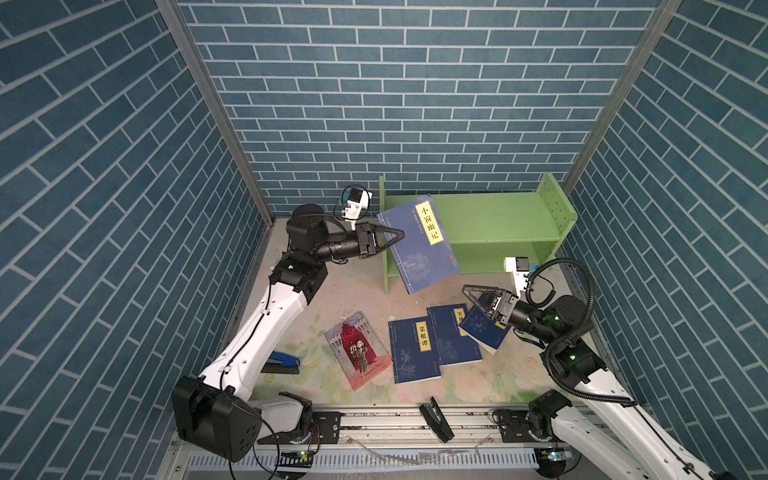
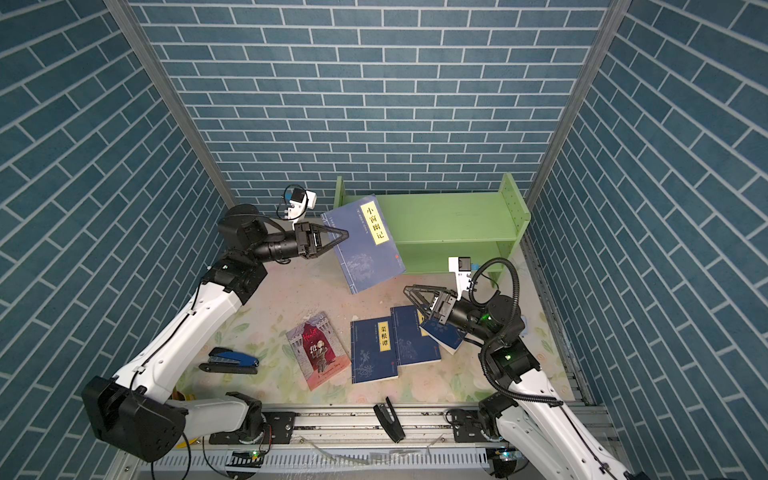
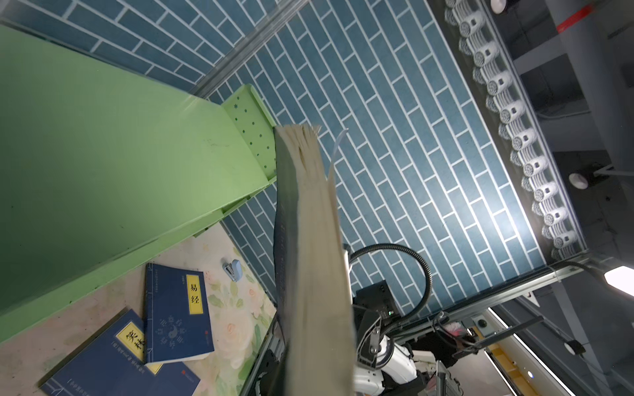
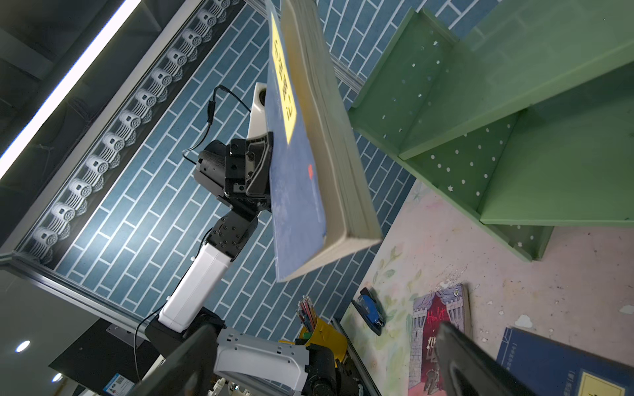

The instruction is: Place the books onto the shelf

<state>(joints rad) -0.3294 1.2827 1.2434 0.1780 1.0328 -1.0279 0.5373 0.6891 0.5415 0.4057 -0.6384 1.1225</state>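
The left gripper pinches a blue book aloft, just before the shelf. The right gripper hangs spread above the lying books. Next, I reckon: pass it over to the right gripper.

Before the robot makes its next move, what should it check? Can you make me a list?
1. The left gripper is shut on the raised blue book: ok.
2. That book stands upright for shelving: not ok, it hangs tilted.
3. The right gripper is open and holds nothing: ok.
4. The green shelf has room: ok, no book shows on it.
5. The grip is firm: cannot tell.
6. All books put away: not ok, the red book and three blue ones lie on the table.
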